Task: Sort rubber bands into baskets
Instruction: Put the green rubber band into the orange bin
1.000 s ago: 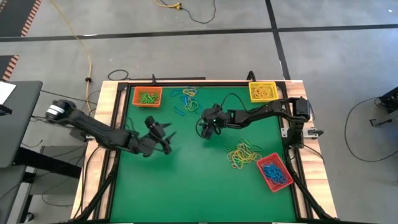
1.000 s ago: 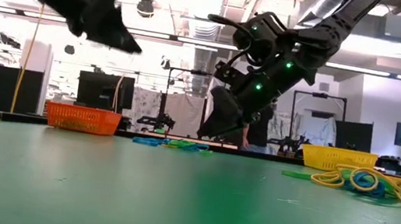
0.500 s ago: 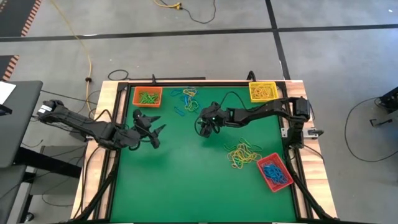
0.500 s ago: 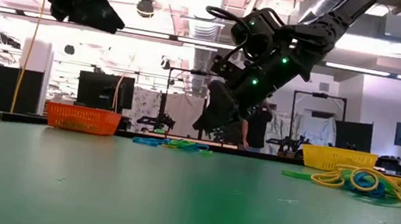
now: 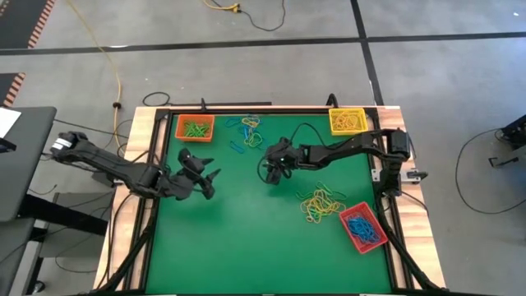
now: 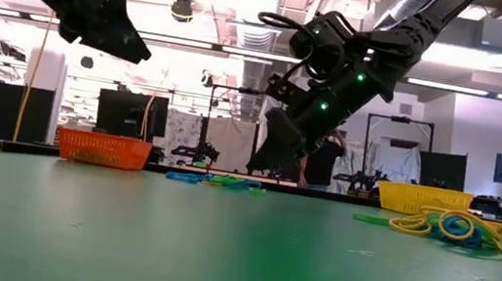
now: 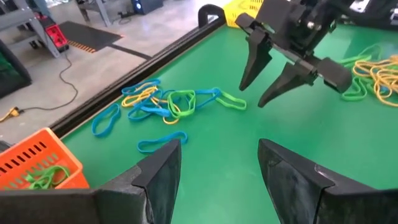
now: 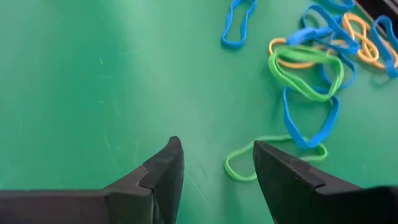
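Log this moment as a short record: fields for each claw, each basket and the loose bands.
left claw: open, empty, above bare green mat
right claw: open, empty, near the far pile
orange basket: far left corner, green bands inside
yellow basket: far right corner, yellow bands inside
red basket: near right edge, blue bands inside
far pile: mixed blue, yellow, green bands, loose
near pile: mostly yellow bands, beside red basket

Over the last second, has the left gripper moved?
Yes. In the high view the left gripper, open and empty, has pulled back from mid-table toward the table's left edge, ending closer to the orange basket.
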